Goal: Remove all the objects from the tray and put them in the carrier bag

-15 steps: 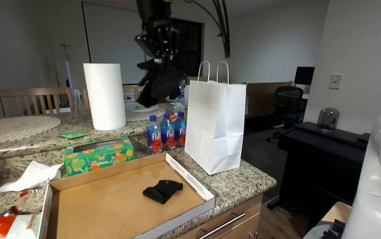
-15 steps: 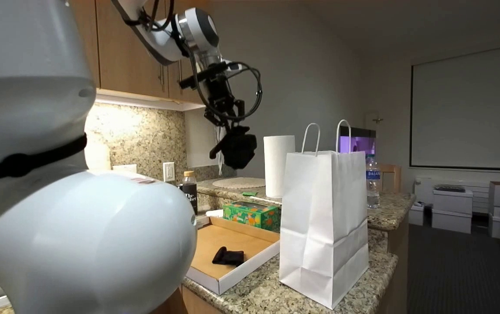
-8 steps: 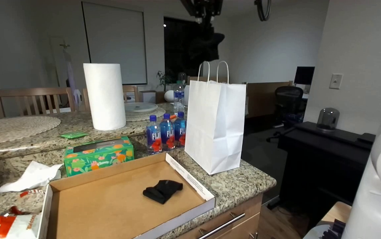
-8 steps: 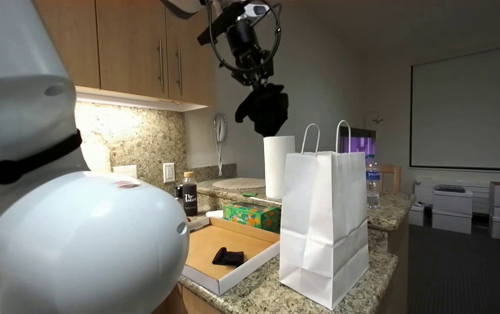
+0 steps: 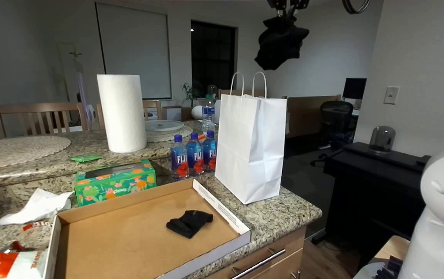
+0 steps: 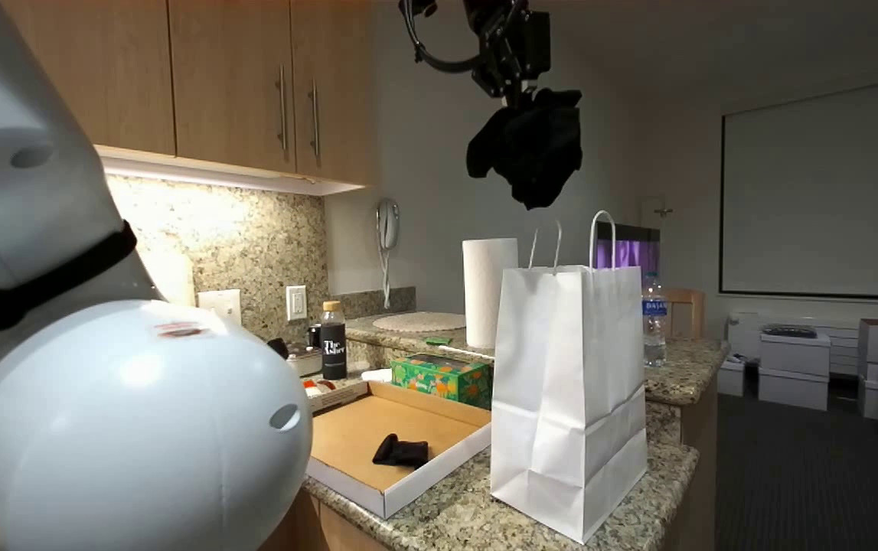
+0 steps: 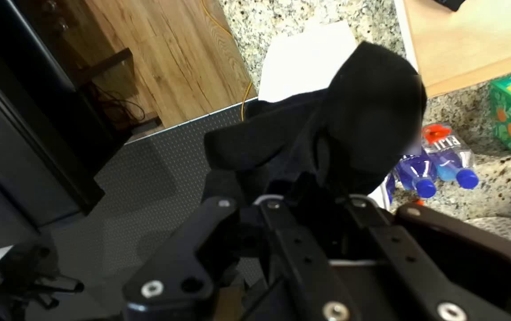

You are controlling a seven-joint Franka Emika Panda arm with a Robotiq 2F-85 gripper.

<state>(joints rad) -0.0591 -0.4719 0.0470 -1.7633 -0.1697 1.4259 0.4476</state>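
Though indistinct against the black cloth (image 6: 530, 153), hand (image 6: 517, 95) in a pinch on it.

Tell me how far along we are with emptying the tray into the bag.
Done: the held cloth is clear of the tray; whether anything is already in the bag can't be seen. In hand: the gripper grips that cloth, which shows higher than the bag in both exterior views, not yet inside. Left: drop it in the bag, then move the other cloth lying in the tray.
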